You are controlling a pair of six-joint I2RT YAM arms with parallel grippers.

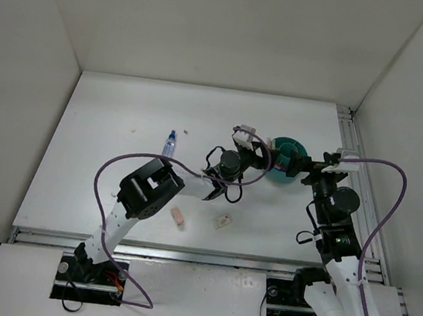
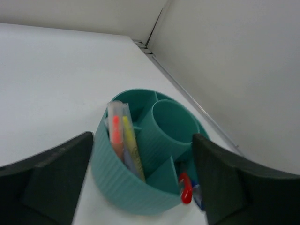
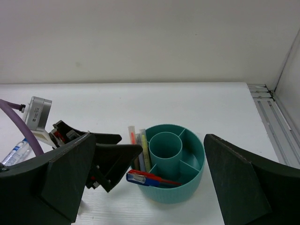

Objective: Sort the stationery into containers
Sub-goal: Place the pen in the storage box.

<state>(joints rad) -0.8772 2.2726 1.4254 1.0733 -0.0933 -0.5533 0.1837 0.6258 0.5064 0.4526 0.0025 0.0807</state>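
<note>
One round teal plastic bowl (image 1: 291,147) with inner compartments stood right of centre on the white table (image 1: 91,181). It held one yellow stick (image 2: 123,136), one pink-red stick, one red pen (image 3: 159,179) and one blue pen (image 3: 133,178), while one small clear blue-capped bottle (image 1: 170,144), one pink eraser (image 1: 179,218) and one white eraser (image 1: 222,222) lay loose to its left. White walls (image 1: 213,26) boxed the table on three sides, a metal rail (image 1: 345,137) ran along its right edge near the bowl, and open table stretched across the upper left. The left arm's fingers (image 2: 51,178) and the right arm's fingers (image 3: 243,183) flanked the bowl, both spread apart, holding nothing.
</note>
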